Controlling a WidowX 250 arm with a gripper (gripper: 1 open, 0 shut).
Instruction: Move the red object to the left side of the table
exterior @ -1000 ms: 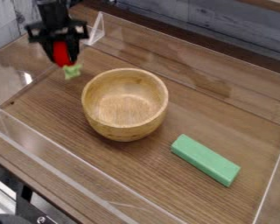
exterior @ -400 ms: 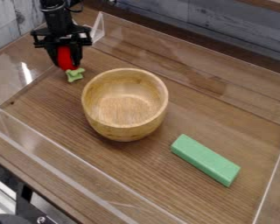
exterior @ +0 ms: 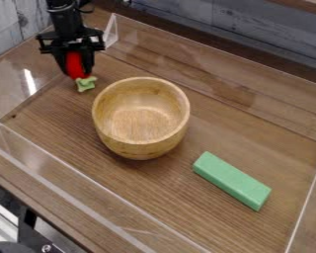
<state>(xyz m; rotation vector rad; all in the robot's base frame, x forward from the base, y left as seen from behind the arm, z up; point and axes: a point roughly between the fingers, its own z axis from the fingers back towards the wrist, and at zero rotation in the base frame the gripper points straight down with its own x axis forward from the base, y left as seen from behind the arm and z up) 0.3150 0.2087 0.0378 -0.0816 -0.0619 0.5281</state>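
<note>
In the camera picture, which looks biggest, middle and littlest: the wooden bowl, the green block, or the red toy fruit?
1. Wooden bowl: biggest by far.
2. Green block: middle, long and flat.
3. Red object: littlest, though the gripper hides part of it and it sits farther from the camera.

The wooden bowl [exterior: 141, 117] stands near the middle of the bench [exterior: 253, 128] and is the tallest obstacle there, blocking any low pass across the centre. The flat green block [exterior: 231, 180] lies toward the near right, well apart from the bowl, with a bare lane of wood between them. Clear acrylic walls [exterior: 16, 84] fence the bench along its edges, so entry is from above. At the far left corner the claw [exterior: 75, 69] with the red object [exterior: 75, 65] sits in the tight space between the bowl's rim and the left wall. The far right stretch is open wood.
</note>
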